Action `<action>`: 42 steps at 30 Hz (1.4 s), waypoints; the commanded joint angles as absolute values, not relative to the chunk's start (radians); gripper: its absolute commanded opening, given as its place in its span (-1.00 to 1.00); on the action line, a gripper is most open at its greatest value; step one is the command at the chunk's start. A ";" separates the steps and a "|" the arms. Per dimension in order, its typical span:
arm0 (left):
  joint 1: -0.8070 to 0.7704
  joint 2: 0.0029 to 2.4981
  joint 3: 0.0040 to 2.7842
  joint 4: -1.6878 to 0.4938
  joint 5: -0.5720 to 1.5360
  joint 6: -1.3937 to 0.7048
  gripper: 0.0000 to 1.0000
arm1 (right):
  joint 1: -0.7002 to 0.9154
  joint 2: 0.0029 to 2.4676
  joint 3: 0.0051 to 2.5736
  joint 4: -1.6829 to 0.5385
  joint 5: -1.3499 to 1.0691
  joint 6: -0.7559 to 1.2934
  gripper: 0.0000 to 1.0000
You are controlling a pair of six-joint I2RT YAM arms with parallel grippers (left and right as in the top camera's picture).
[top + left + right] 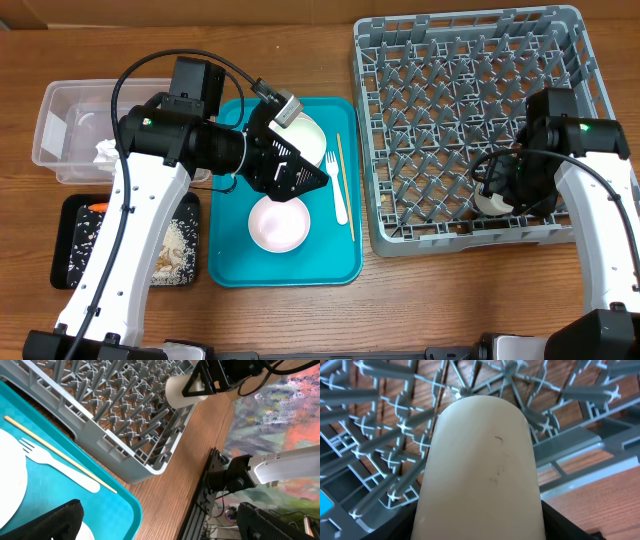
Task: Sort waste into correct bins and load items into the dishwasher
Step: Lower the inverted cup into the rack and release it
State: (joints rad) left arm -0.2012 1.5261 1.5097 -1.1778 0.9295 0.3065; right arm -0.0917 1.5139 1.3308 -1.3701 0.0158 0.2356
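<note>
The right hand [500,190] grips a small white cup [480,470] over the grey plastic dish rack [450,90]; released askew, it could topple off the pegs. The left hand [300,180] is open.

Rack [450,240] grey; tray [232,262] teal; bowl [278,224] pale pink; cup [480,470] cream.

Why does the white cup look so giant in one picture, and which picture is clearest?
Right wrist view: the cup sits close to the lens, so it fills the frame with soft edges, while the rack pegs behind look crisp. Left wrist view: tilted, its far right a blurry muddle of colours. Overhead view: evenly lit and sharpest, with only faint shadows.
</note>
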 commanded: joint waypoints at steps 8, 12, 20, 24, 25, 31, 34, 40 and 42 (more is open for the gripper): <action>-0.202 1.530 1.524 -1.174 0.931 0.307 1.00 | -0.096 1.504 1.328 -1.277 0.025 0.240 -0.24; -0.202 1.530 1.524 -1.174 0.930 0.307 1.00 | -0.096 1.504 1.328 -1.259 0.025 0.244 -0.24; -0.202 1.530 1.524 -1.174 0.930 0.307 1.00 | -0.096 1.504 1.328 -1.235 0.025 0.262 -0.25; -0.202 1.530 1.524 -1.174 0.930 0.307 1.00 | -0.096 1.510 1.328 -1.240 0.025 0.262 -0.26; -0.202 1.530 1.524 -1.174 0.930 0.307 1.00 | -0.096 1.516 1.328 -1.248 0.025 0.262 -0.26; -0.202 1.530 1.524 -1.174 0.930 0.307 0.99 | -0.096 1.566 1.327 -1.265 0.021 0.266 -0.26; -0.202 1.530 1.524 -1.174 0.930 0.307 1.00 | -0.096 1.589 1.327 -1.261 0.015 0.266 -0.26; -0.203 1.530 1.524 -1.174 0.930 0.307 1.00 | -0.096 1.617 1.327 -1.247 0.006 0.265 -0.25; -0.203 1.530 1.524 -1.174 0.930 0.307 0.99 | -0.096 1.627 1.327 -1.242 0.006 0.265 -0.25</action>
